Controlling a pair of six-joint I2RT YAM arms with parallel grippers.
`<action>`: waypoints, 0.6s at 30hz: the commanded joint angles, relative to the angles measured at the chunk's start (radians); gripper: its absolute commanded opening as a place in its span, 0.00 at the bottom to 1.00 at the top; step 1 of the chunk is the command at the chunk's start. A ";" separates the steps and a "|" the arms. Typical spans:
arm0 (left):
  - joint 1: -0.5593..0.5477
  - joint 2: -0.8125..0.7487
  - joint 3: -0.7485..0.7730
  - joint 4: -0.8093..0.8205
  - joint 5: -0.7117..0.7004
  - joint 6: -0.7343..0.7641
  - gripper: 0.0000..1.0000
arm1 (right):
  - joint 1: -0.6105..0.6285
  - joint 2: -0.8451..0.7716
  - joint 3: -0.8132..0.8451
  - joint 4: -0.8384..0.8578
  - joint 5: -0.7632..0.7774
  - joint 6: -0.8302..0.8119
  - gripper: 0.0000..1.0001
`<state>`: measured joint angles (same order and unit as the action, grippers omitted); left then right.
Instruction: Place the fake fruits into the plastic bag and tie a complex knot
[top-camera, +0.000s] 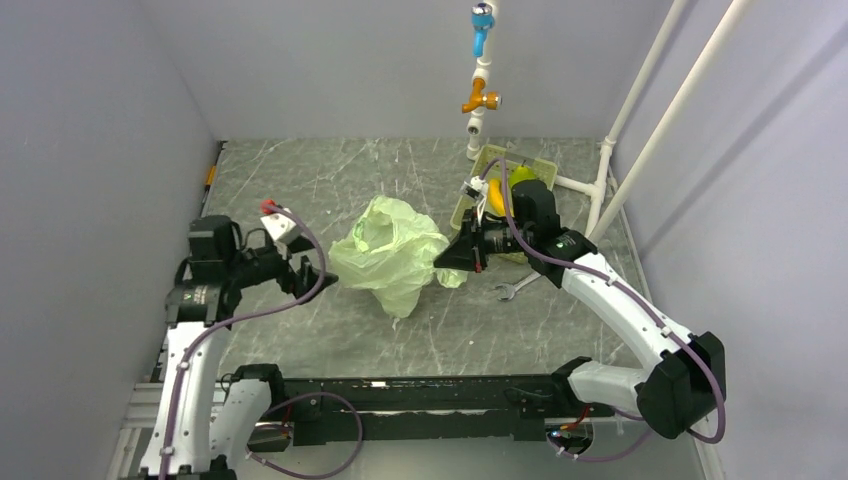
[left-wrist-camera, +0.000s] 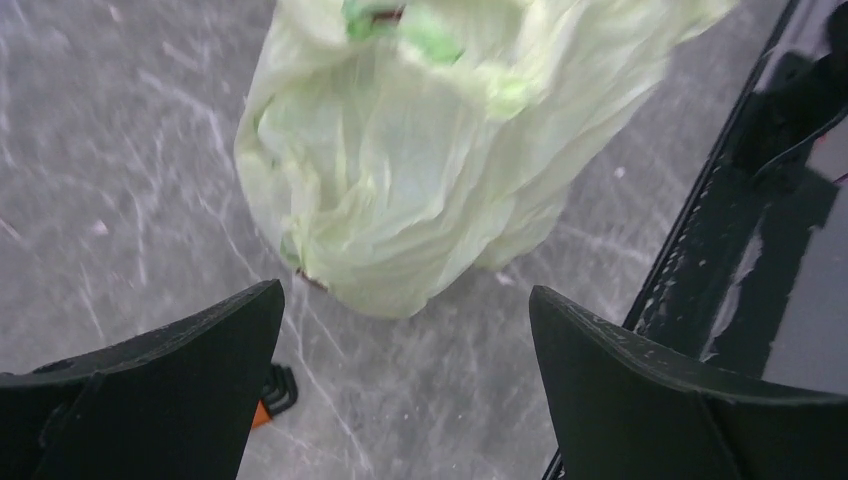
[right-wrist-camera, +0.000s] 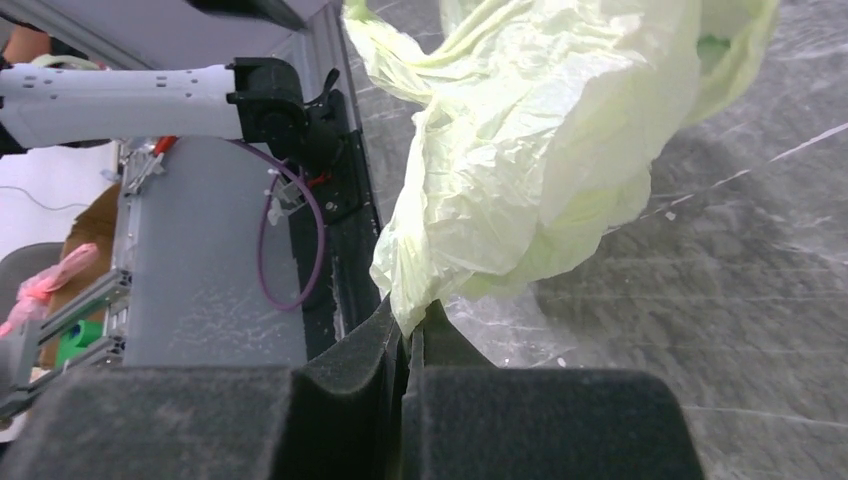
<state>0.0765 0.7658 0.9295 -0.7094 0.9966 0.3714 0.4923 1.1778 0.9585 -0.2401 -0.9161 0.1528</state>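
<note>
- The left gripper (top-camera: 303, 272) hangs at the left of the table, its two fingers (left-wrist-camera: 180, 390) spread wide with nothing between them, pointed at the bag.
- The plastic bag (top-camera: 390, 255) sits crumpled mid-table, mouth up, just ahead of that open pincer and apart from it.
- The right gripper (right-wrist-camera: 410, 328) is clamped tight on a pinch of the bag's film at its right-hand edge, and the film bunches up out of the closed jaws.
- A steel wrench (top-camera: 515, 288) lies flat beside the right arm.
- Behind the right wrist, an orange-yellow fruit (top-camera: 496, 196) and a lime-green fruit (top-camera: 521, 175) rest in the pale green tray (top-camera: 546, 166), outside the bag.
</note>
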 joint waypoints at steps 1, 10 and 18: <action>-0.105 0.057 -0.121 0.200 -0.281 -0.015 0.99 | 0.001 -0.003 -0.005 0.100 -0.072 0.057 0.00; -0.128 0.297 -0.102 0.334 -0.132 -0.215 0.99 | 0.011 -0.017 -0.030 0.076 -0.087 0.030 0.00; -0.088 0.304 -0.156 0.276 -0.007 -0.292 0.00 | -0.010 0.036 0.067 -0.034 -0.074 -0.131 0.00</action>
<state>-0.0479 1.1023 0.8001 -0.4248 0.8879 0.1379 0.4980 1.1843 0.9363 -0.2329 -0.9771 0.1402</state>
